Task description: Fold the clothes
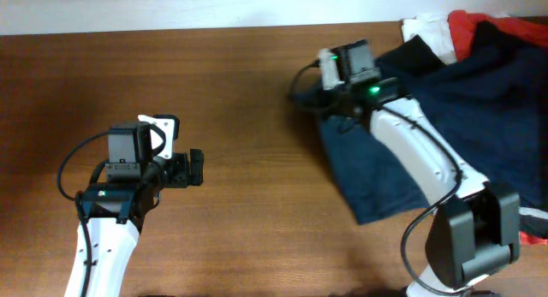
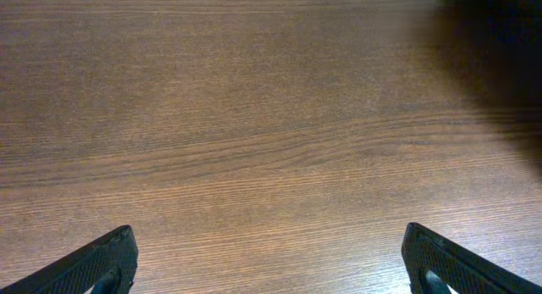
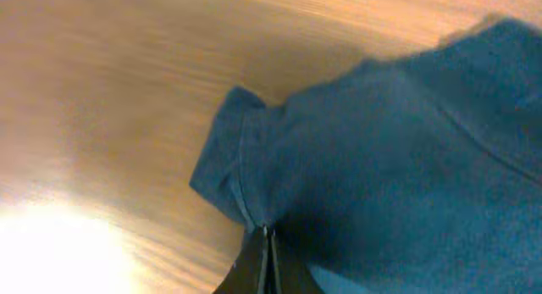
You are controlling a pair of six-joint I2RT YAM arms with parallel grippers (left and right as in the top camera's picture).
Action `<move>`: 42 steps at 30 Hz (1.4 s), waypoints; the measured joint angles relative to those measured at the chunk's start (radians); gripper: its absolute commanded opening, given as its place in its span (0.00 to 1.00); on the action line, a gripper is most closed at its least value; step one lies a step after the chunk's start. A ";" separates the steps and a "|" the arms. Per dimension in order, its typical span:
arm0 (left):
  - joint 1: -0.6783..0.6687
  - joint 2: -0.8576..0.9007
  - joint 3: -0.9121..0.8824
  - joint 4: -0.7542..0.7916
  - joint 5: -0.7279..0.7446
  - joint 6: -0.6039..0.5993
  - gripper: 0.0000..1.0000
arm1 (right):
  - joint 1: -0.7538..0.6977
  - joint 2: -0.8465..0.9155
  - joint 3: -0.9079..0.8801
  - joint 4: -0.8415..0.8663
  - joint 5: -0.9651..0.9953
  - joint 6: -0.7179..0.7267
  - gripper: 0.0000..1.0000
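Your left claw stands wide. In the left wrist view its two dark fingers sit at the opposite bottom corners, with only bare wooden surface between them. From overhead, that arm lies at the near left of the surface, its claw pointing toward the middle and well apart from any cloth. Your right claw is pressed narrow. In the right wrist view its fingertips meet on a raised fold of the dark navy shorts, and a crease in the fabric runs straight down into the pinch. A small flap of the cloth curls outward just to the left of that grip, over the surface. From overhead, the shorts lie spread on the right half of the surface, with the right arm reaching across them to their left edge. Behind the shorts, at the far right corner, more clothing is bunched together: a black piece, a white piece and a red piece, all touching or overlapping one another.
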 measured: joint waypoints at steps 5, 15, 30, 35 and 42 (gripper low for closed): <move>0.000 0.000 0.000 0.000 0.000 0.000 0.99 | 0.244 -0.001 0.003 0.089 -0.051 0.023 0.99; -0.017 0.055 0.004 0.080 0.139 -0.135 0.99 | -0.150 -0.011 0.021 -0.380 0.101 0.030 0.99; -0.209 0.747 0.047 1.033 0.179 -0.546 0.00 | -0.296 -0.020 0.021 -0.492 0.089 0.031 0.99; 0.014 0.753 0.456 0.879 0.091 -0.559 0.99 | -0.296 -0.021 0.021 -0.491 0.089 0.030 0.99; 0.057 0.750 0.503 -0.209 0.137 -0.536 0.99 | -0.296 -0.021 0.021 -0.496 0.089 0.030 0.99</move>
